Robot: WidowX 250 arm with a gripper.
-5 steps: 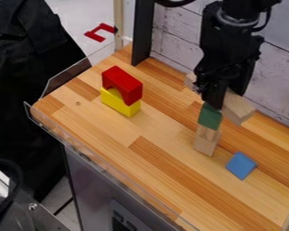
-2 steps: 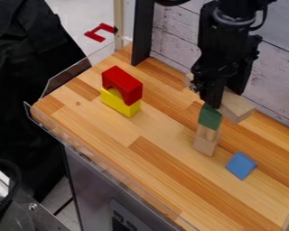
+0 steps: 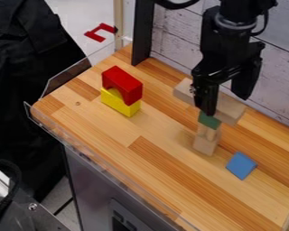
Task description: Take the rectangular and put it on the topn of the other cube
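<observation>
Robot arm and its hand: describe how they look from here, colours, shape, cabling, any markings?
The arm is black, with bulky jointed housings and a greyish curved rim around one joint. A black cable loops beside it. The hand is black too, with two long fingers. I can't make out markings.

Red arch [image 3: 126,83] atop yellow block [image 3: 128,109]; blue block [image 3: 241,165] apart

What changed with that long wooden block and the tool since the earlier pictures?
The long wooden block shifted a little toward the picture's left. The tool spread its fingers wider, so it seems to have let go. The green, blue, red and yellow blocks stayed put.
</observation>
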